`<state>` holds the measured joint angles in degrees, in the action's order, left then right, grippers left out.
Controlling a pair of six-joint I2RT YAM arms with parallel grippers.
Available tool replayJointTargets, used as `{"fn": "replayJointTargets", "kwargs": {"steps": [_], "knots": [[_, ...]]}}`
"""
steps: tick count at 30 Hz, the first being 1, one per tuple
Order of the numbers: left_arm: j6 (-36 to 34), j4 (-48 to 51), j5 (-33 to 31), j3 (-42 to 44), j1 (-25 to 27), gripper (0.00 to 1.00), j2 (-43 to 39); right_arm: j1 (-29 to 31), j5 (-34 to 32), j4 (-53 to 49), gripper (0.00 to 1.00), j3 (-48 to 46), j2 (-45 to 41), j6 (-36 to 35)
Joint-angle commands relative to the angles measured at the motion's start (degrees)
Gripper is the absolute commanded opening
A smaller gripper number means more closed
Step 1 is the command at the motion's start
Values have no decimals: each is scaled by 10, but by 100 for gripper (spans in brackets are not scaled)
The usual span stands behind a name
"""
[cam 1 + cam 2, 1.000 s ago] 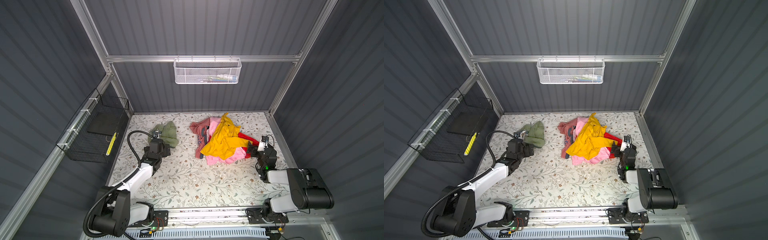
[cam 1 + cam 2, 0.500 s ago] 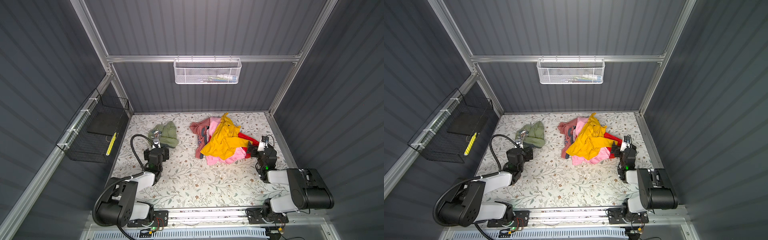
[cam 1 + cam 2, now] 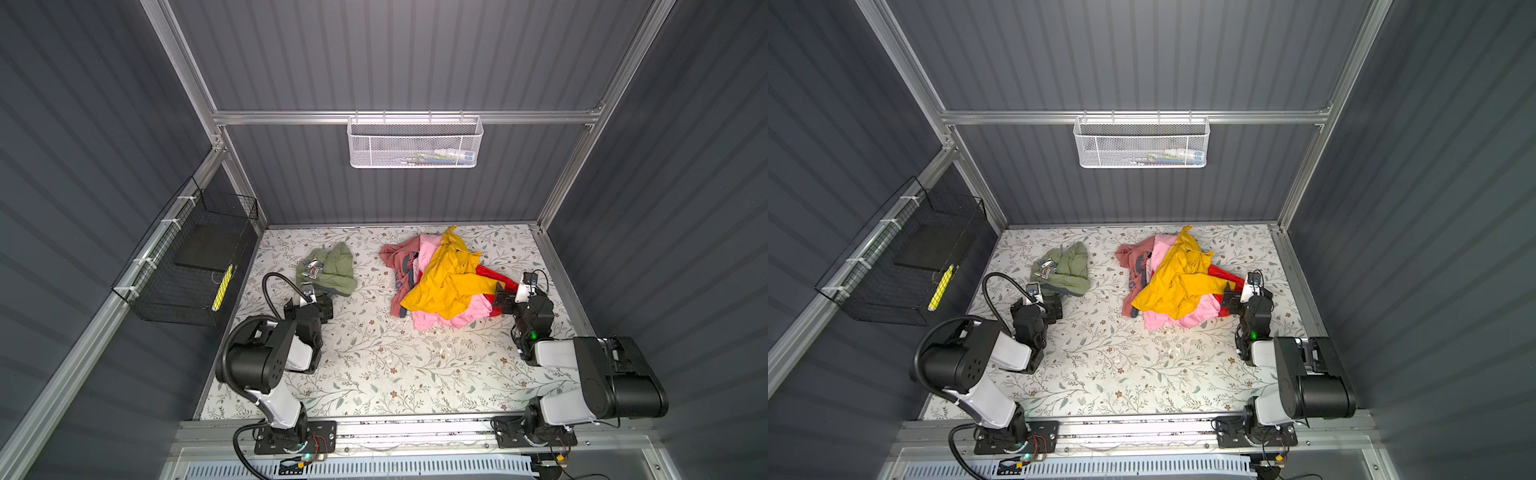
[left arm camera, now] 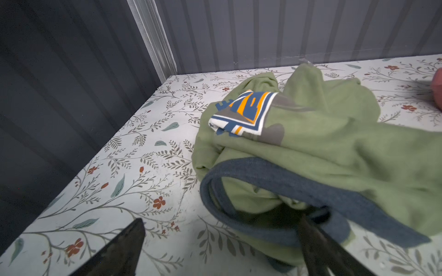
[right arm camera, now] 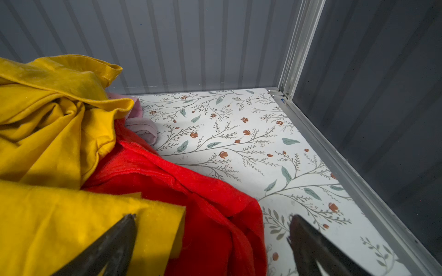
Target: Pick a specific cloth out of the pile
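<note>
**Olive cloth (image 3: 332,270) lies clear of the pile (image 3: 440,278)**

Left end effector (image 4: 218,225) gapes wide and holds nothing. One finger is at the cloth's dark grey collar (image 4: 275,172); contact unclear. Right end effector (image 3: 500,301), equally wide and empty, sits at the pile's red edge. Beyond, the cloth lies alone on the worktop (image 3: 374,365), well apart from the pile. Likely step: back away. Lift straight up so no finger snags the collar loop.

Robot lab test cell, not a home. Enclosed by dark grey ribbed wall panels (image 3: 395,62) on an aluminium extrusion frame (image 3: 399,117). White/black robot arm on the left (image 3: 266,361) and the same on the right (image 3: 602,382), both bolted to a metal front rail (image 3: 415,428) w/ exposed wiring. Floral-print vinyl tabletop (image 3: 374,353). White mesh basket (image 3: 415,143) hooked on the back rail, black wire basket (image 3: 187,266) zip-tied to the side rail.
</note>
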<state>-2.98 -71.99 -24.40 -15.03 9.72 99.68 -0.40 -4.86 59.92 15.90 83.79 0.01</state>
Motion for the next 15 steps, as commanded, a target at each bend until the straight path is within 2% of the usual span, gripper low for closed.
{"fn": "replayJointTargets", "kwargs": {"steps": [1,3,7,9,15], "knots": [[1,-42,36,9,-6,100,-14,-2,4,-1,99,9,-1,8],[-3,-24,60,-13,-15,100,-7,-2,4,-2,99,9,-1,8],[-9,178,119,-106,-28,100,-17,-2,4,-2,99,9,-1,8],[15,210,152,-126,-58,100,-13,-1,4,-2,99,9,-1,7],[18,205,160,-124,-62,100,-13,-1,4,-2,99,9,-1,8]]}}
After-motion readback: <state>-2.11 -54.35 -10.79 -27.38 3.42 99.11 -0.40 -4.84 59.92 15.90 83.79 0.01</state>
